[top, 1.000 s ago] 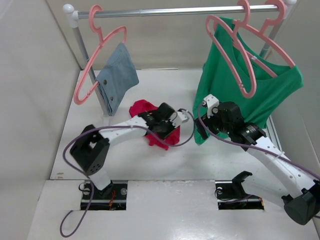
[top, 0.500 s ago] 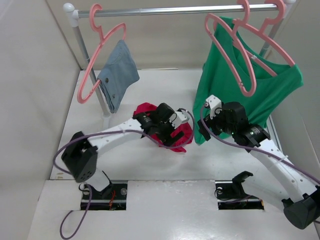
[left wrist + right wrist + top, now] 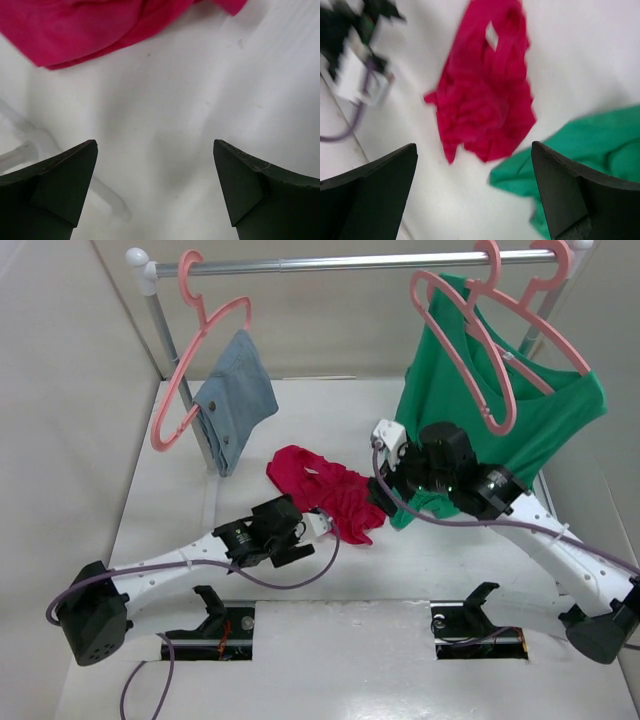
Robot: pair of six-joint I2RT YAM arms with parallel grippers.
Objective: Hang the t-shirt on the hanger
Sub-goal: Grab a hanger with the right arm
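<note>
1. I am holding my left gripper low over the white table. Its jaws are standing wide apart and gripping nothing, and only bare tabletop is showing between its dark fingers.
2. The small crimson-red soft fabric t-shirt is lying crumpled on the table near the middle. It is just beyond my left fingertips and not touching them, and in my left wrist view its near edge is running along the top of the frame.
3. I am hovering my right gripper above the t-shirt's right side, with the jaws spread fully and carrying nothing.
4. In my right wrist view, the white neck label is showing face up at the t-shirt's neck opening.
5. The larger green top is hanging from the metal rail. Its hem is reaching down just beside the t-shirt's right edge, and I cannot tell whether the two fabrics are touching.
6. The slim pink plastic clothes hanger with a round hook is hanging bare on the rail in front of the green top. It is above and behind my right gripper and well apart from the t-shirt.
7. Near the rail's left end, another pink hanger is carrying the blue-grey denim piece.
</note>
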